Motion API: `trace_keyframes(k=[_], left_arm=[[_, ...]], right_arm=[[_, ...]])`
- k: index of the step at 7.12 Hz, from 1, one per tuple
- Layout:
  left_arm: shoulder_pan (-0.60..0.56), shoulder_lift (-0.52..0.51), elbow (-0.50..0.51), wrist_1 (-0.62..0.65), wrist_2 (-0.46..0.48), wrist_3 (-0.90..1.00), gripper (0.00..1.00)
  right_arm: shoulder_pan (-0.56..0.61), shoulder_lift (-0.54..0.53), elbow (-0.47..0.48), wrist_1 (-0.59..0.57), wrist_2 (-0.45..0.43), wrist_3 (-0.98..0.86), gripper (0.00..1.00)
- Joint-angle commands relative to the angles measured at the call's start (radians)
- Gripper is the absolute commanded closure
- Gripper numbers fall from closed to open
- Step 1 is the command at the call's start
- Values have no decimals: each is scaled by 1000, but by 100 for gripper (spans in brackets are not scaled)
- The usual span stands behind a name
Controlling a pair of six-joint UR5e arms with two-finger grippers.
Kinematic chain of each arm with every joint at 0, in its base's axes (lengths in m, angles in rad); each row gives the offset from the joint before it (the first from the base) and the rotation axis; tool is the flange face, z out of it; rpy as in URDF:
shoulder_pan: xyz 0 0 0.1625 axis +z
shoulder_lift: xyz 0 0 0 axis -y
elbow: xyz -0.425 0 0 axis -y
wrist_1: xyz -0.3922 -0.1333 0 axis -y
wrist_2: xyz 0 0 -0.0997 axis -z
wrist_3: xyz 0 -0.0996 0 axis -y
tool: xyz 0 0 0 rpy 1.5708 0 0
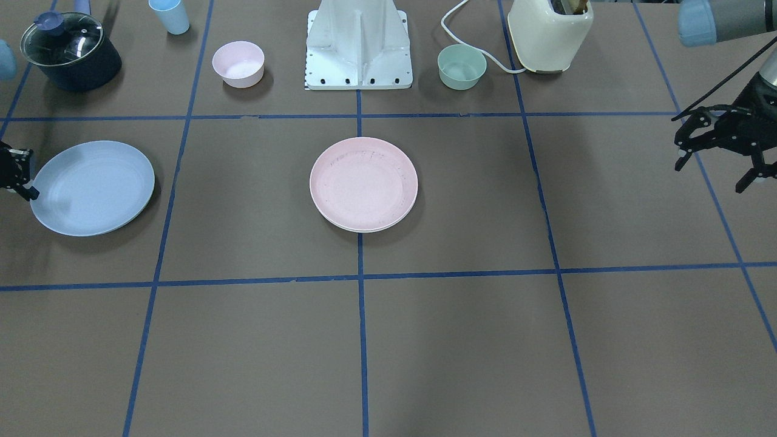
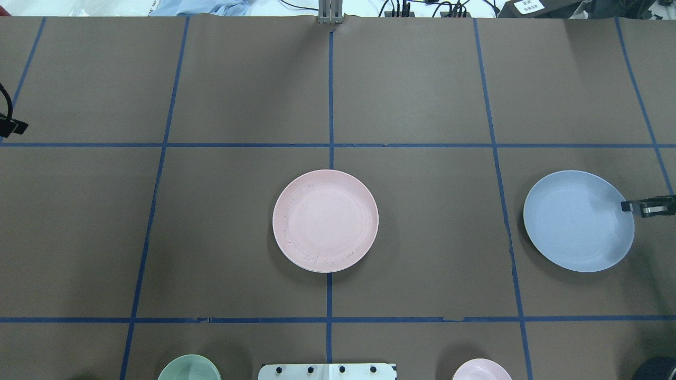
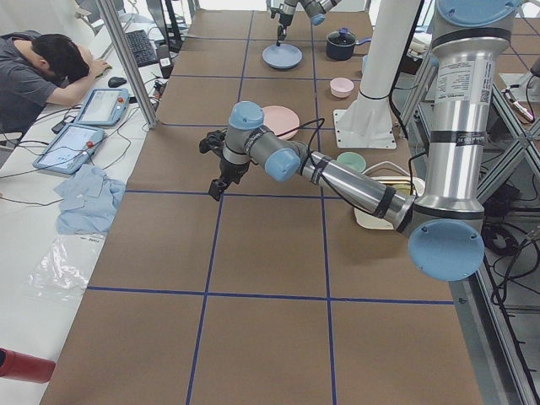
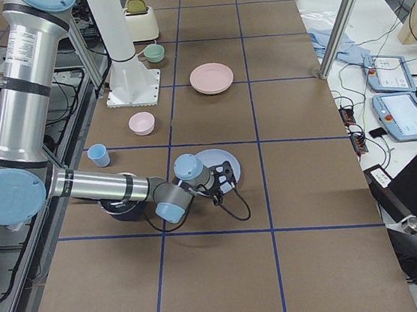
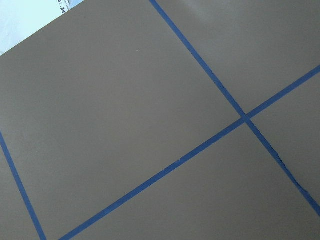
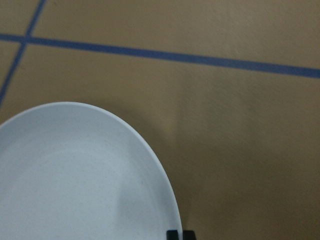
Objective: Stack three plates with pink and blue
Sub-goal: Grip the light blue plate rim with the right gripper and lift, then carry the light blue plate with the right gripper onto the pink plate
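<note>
The pale pink plate [image 1: 363, 182] lies at the table's middle, on top of the cream-white plate, of which only a thin rim [image 1: 364, 230] shows below it. The pink plate also shows in the overhead view [image 2: 325, 220]. The light blue plate [image 1: 92, 187] is on the robot's right side, slightly tilted with a shadow under it; it also shows in the overhead view [image 2: 578, 220]. My right gripper [image 1: 18, 177] is shut on its outer rim [image 6: 172, 220]. My left gripper [image 1: 715, 172] is open and empty, above bare table far from the plates.
Along the robot's edge stand a dark pot with a glass lid [image 1: 70, 51], a blue cup [image 1: 170, 15], a small pink bowl [image 1: 238, 64], the white robot base [image 1: 359, 45], a small green bowl [image 1: 461, 67] and a cream toaster [image 1: 549, 33].
</note>
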Motion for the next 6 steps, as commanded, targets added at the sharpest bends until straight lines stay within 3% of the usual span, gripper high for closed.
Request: trace_keyframes(k=[1, 3, 4, 6], left_arm=[[0, 2, 0, -2, -7, -2, 0], [0, 3, 0, -2, -7, -8, 0], [0, 3, 0, -2, -7, -8, 0], [0, 3, 0, -2, -7, -22, 0]], right_arm=[[-30, 127, 120, -110, 18, 205, 100], [-102, 265, 177, -113, -2, 400, 100], [-172, 343, 195, -160, -72, 465, 100], [-347, 548, 338, -611, -265, 534, 100]])
